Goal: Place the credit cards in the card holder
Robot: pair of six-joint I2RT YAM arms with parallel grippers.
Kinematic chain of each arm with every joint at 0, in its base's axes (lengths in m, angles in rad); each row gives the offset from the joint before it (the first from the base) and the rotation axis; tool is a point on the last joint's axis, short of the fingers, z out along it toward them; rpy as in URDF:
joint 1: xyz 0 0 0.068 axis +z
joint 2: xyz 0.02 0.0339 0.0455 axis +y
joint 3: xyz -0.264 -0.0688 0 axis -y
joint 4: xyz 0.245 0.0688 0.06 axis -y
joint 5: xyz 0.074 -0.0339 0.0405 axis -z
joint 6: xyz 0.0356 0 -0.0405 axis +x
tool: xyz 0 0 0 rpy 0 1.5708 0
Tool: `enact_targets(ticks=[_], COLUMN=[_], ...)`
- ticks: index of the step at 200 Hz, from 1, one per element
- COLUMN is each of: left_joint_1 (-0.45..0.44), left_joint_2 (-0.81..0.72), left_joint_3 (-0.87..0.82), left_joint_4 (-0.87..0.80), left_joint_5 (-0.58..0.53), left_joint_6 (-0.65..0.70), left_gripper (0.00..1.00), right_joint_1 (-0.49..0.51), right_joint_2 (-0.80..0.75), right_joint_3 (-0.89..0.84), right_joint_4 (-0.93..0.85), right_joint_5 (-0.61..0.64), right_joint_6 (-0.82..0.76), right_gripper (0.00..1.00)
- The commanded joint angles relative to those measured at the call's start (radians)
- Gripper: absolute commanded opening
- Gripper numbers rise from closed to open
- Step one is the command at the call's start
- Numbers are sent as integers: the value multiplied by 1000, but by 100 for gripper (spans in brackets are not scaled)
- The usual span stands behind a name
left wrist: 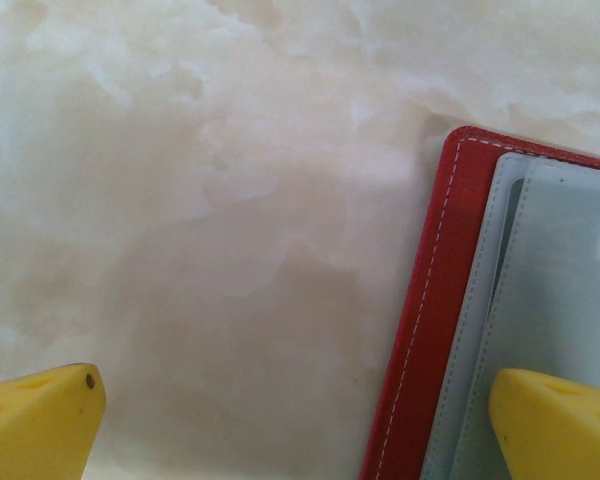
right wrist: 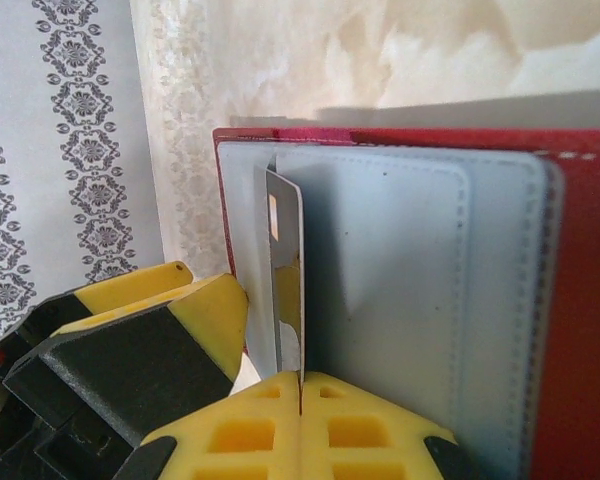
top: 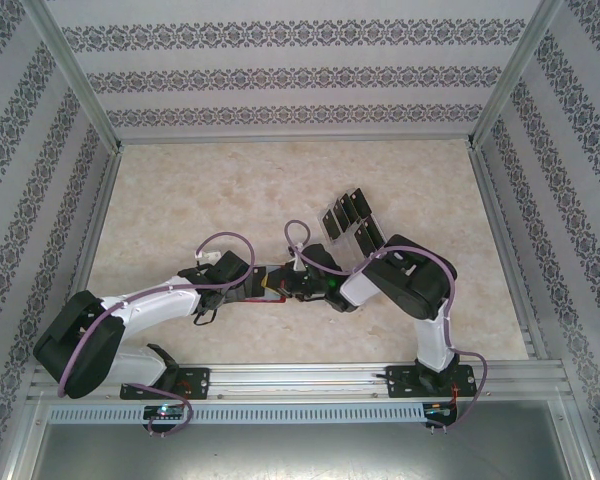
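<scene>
Right wrist view: the right gripper (right wrist: pixel 300 388) has its two yellow fingers pressed together on a thin black card (right wrist: pixel 286 285), seen nearly edge-on, with a small pale square near its far end; the card stands upright on its long edge against the grey inner face of the card holder (right wrist: pixel 580 300), which lies opened flat, red border showing along the top and the right; the card's far end sits at the seam of the leftmost grey pocket (whether it has actually entered the slot cannot be told from here); a yellow-and-black finger, apparently the other arm's, sits just left of the card at the holder's left edge.

Left wrist view: the left gripper (left wrist: pixel 295 425) is spread wide, grasping nothing; one yellow fingertip hangs over the bare marbled table (left wrist: pixel 180 200), the other over the grey lining of the card holder, near its red stitched edge.

Top external view: both arms reach in to meet at the middle of the table, with the red card holder between their wrists; the other credit cards (top: pixel 352 212) stand in a clear rack (top: pixel 332 228) just beyond the right arm, apart from the holder.
</scene>
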Motion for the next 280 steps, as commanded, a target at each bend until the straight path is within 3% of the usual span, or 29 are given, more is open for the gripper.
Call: enact_targets(ticks=[1, 36, 48, 77, 101, 130, 183, 231, 280], left_joint_1=[-5, -5, -5, -5, -5, -5, -5, -16, -60], left_joint_2=[0, -9, -13, -21, -34, -71, -138, -50, 73], left_joint_3=[-30, -32, -34, -36, -37, -22, 62, 151, 212], left_joint_4=[-70, -70, -70, -71, -72, -91, -126, -71, -9], left_joint_5=[-9, -8, -9, -9, -10, -14, 26, 119, 146], left_joint_6=[0, -1, -1, -5, -5, 8, 91, 145, 155], left_gripper=[99, 99, 99, 99, 100, 100, 100, 100, 100], right_joint_1=[20, 24, 21, 10, 0, -11, -11, -10, -10], right_joint_2=[30, 17, -1, -86, -182, -314, -418, -338, -279], right_joint_3=[22, 34, 34, 52, 93, 150, 251, 292, 303], right_joint_4=[-72, -108, -127, -246, -414, -691, -1160, -1175, -1143], right_joint_5=[-8, -7, -6, -11, -16, 43, 376, 420, 414], right_joint_6=[3, -14, -26, -90, -175, -309, -546, -585, -580], right_gripper=[0, 0, 8, 36, 45, 46, 53, 56, 49])
